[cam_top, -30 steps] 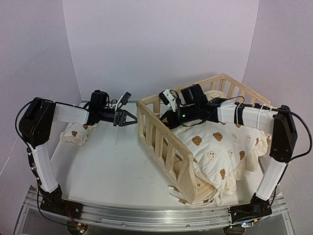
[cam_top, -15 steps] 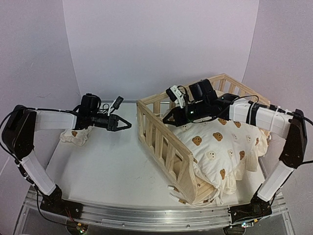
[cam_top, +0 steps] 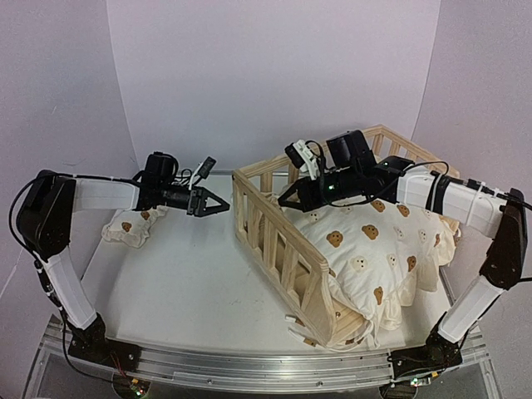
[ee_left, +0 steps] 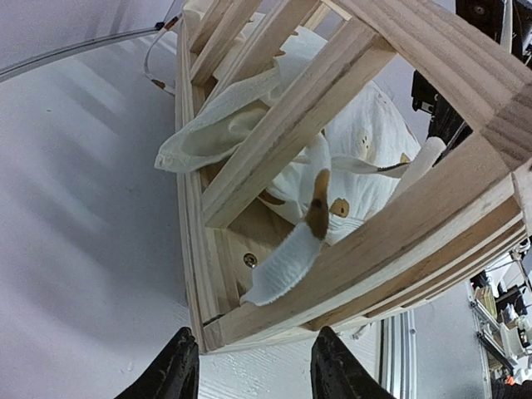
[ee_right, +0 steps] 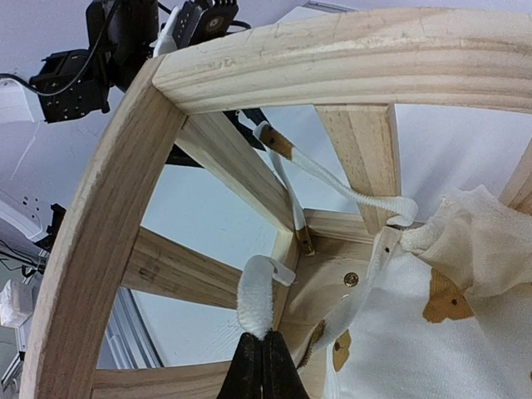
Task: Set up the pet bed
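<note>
Pine frame (cam_top: 278, 249) of the pet bed sits on the counter (cam_top: 191, 283) from about 1 to 5 o'clock in the overhead view. The bear-print cushion (cam_top: 374, 249) already lies inside it and spills over the open near end at 5 o'clock. The matching pillow (cam_top: 129, 229) is well apart, out at 9 o'clock on the counter under my left arm, so it is not placed yet. My right tool (ee_right: 263, 357) reaches into the frame's far-left corner, around 12 o'clock, with its fingers shut tight on a white tie (ee_right: 256, 295) from the cushion, held close to the corner post. The real change is on the left. Half a second ago my left tool (cam_top: 220, 204) was fully closed and further off. Now its jaws stand apart, empty, and it points at that same corner from outside, at about 10 o'clock. From the left wrist camera I see a tie end hanging at the slats just ahead of the parted fingers, though I cannot tell whether it is the one the right side holds. I read this as readying a hand-off through the rails so the cushion can be tied down. The risk, I judge, is closing on a slat instead of the strap.
</note>
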